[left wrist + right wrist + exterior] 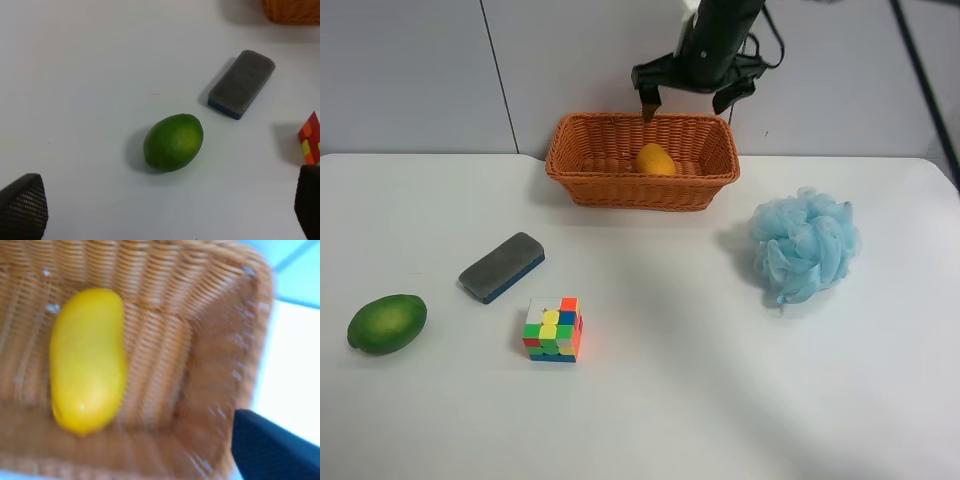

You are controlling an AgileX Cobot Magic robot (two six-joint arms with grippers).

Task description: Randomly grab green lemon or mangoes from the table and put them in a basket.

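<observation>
Yellow mango [655,159] lies in wicker basket [620,193]; green lemon [386,323] rests on table [720,390].

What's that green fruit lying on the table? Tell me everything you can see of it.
The green lemon is a smooth, glossy oval fruit, lighter green in the middle and darker toward its edges, with a small pointed tip. It looks whole and unmarked. It lies on its side on the white table, apart from the grey eraser and the cube. Only the table touches it; the left gripper hangs open above, not touching it.
</observation>
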